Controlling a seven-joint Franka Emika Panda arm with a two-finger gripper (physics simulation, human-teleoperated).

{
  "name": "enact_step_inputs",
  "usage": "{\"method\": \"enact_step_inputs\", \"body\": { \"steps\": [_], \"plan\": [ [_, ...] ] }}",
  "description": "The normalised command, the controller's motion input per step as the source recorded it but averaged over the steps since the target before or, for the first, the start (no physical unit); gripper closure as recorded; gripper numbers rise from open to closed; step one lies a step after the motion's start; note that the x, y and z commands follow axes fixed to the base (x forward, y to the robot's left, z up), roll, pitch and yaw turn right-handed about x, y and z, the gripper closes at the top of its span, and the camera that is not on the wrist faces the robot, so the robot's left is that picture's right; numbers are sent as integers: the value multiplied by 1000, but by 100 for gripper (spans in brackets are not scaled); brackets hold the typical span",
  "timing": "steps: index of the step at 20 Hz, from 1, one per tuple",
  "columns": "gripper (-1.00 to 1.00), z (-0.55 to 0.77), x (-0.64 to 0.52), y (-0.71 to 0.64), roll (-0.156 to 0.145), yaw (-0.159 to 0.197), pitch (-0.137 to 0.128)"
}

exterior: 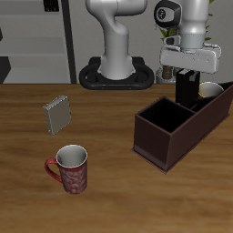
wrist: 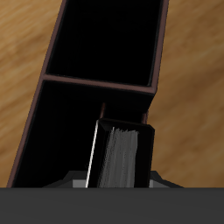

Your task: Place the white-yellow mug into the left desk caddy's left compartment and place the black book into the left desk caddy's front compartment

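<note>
My gripper is shut on the black book, holding it upright over the middle of the left desk caddy. In the wrist view the black book shows its pale page edges and hangs above a narrow section next to a divider of the dark caddy. Whether the book's lower end touches the caddy I cannot tell. The white-yellow mug stands inside the caddy's end section, just beside the book. The large square section nearest the table's front holds nothing.
A red patterned mug stands near the table's front edge. A grey ribbed notebook stands upright farther back on the wood. The robot's base is behind, with shelving at the back.
</note>
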Motion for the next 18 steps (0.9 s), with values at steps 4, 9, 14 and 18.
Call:
{"method": "enact_step_inputs", "body": {
  "steps": [4, 9, 14, 18],
  "plan": [
    [100, 67, -14, -100, -25, -2, -14],
    [100, -76, 86, -49, -16, -9, 19],
    [100, -203, 83, 47, 9, -4, 49],
    [100, -134, 51, 47, 14, -1, 39]
  ]
}}
